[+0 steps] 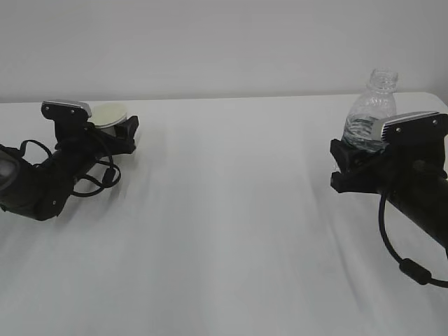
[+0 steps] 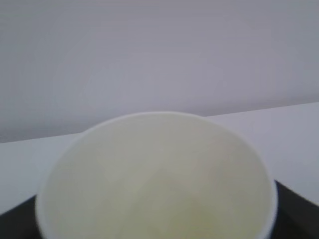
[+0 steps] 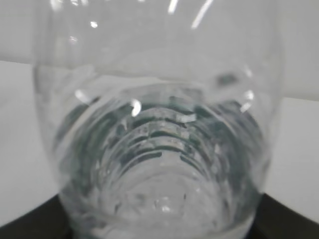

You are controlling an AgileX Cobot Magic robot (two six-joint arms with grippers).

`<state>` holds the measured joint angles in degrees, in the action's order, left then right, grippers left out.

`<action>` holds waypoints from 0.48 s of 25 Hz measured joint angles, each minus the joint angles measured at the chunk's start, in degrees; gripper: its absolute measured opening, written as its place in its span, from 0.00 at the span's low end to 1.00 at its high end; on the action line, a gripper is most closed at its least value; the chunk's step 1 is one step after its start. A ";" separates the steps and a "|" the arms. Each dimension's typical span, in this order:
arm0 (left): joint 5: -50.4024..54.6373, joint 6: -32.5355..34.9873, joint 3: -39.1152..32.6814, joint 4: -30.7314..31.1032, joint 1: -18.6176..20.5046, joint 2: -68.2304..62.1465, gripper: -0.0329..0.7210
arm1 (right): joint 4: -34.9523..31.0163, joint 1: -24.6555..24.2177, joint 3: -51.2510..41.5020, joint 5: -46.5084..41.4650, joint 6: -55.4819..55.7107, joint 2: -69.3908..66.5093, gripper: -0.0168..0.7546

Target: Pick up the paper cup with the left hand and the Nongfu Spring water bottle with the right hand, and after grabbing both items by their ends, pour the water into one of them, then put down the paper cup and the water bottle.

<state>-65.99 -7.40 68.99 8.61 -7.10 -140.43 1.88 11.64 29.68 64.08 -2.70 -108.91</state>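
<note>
- Paper cup [image 2: 157, 179] sat between the fingers of the left hand [image 1: 112, 129], near the table's [image 1: 231, 231] far left edge; rim up. Whether the fingers clenched it or stood released could not be told.
- Water bottle [image 1: 371, 115] stood upright near the far right edge, grasped by the right hand [image 1: 357, 164]; water [image 3: 159, 164] inside.

The paper cup [image 2: 157, 174] is pale cream inside with a white rim. The water bottle [image 1: 371, 115] is clear with ridges. The table [image 1: 231, 210] is white.
</note>
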 joint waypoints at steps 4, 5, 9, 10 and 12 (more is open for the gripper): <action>0.00 0.00 0.00 0.00 0.00 0.00 0.83 | 0.00 0.00 0.00 0.00 0.00 0.00 0.57; 0.00 0.00 0.00 0.08 0.00 0.00 0.83 | 0.00 0.00 0.00 0.00 0.00 0.00 0.57; 0.00 0.00 0.00 0.08 0.00 0.00 0.83 | 0.00 0.00 0.00 0.00 0.00 0.00 0.57; 0.00 0.00 0.00 0.08 0.00 0.00 0.83 | 0.00 0.00 0.00 0.00 0.00 0.00 0.57; 0.41 0.00 0.00 0.08 0.00 0.00 0.81 | 0.00 0.00 0.00 0.00 0.00 0.00 0.57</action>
<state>-65.58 -7.40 68.99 8.70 -7.10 -140.43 1.88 11.64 29.68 64.08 -2.70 -108.91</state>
